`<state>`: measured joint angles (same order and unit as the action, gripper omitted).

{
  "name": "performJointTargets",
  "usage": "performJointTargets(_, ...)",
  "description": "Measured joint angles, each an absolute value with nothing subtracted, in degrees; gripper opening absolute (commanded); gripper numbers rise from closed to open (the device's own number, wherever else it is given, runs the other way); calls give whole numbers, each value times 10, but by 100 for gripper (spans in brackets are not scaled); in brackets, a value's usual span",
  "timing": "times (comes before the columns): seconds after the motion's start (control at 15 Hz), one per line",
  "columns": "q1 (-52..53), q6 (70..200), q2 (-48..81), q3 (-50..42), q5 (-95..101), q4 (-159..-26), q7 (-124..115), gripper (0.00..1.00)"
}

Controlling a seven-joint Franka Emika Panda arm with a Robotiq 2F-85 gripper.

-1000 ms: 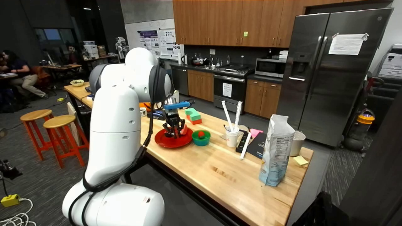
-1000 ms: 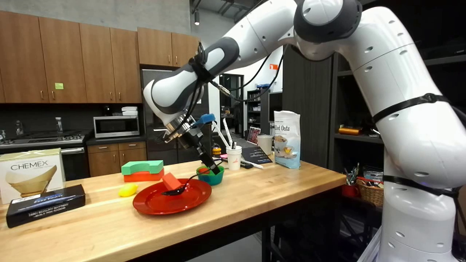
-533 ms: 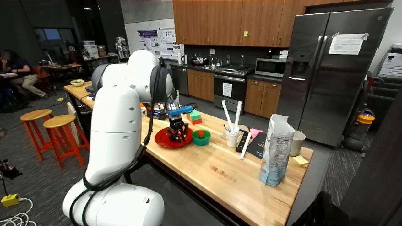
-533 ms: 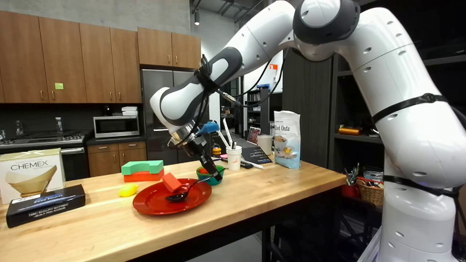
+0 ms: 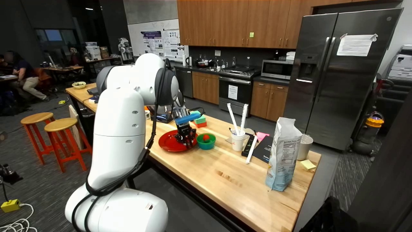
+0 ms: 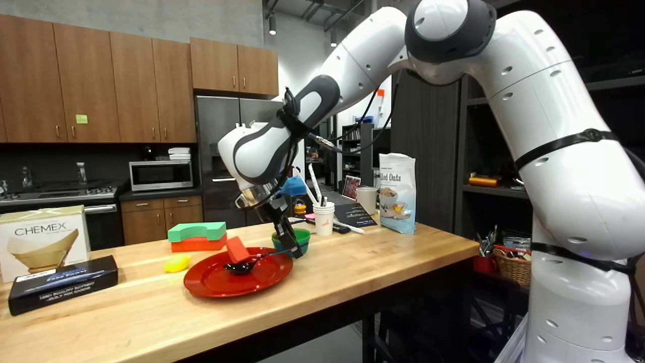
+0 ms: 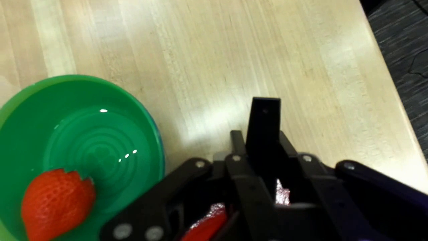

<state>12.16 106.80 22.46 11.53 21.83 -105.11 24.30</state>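
"Exterior view, left to right: what lies left of your gripper (image 6: 294, 248)?"

"Left of my gripper: the red block (image 6: 237, 249), tilted, on the red plate (image 6: 204, 282); just beside it, the head of the black spoon (image 6: 240, 267)."

"Finger state?"

"Together, clamped on the spoon's handle. Right of my gripper, in an exterior view: the green bowl (image 5: 206, 146), holding the strawberry (image 5: 206, 138)."

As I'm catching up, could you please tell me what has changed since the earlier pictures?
The black gripper moved down and tilted more upright, keeping hold of the glossy black spoon, which now lies flatter. The round green bowl, its red strawberry and the round red plate stayed put.
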Motion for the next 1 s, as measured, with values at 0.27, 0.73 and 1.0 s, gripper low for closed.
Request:
performJointTargets(0.27, 114, 1116, 225, 113, 218, -1069, 240, 6)
performJointTargets(0.73, 108, 1134, 202, 110, 212, -1088, 228, 6)
performJointTargets(1.0, 107, 1134, 178, 109, 211, -1103, 225, 6)
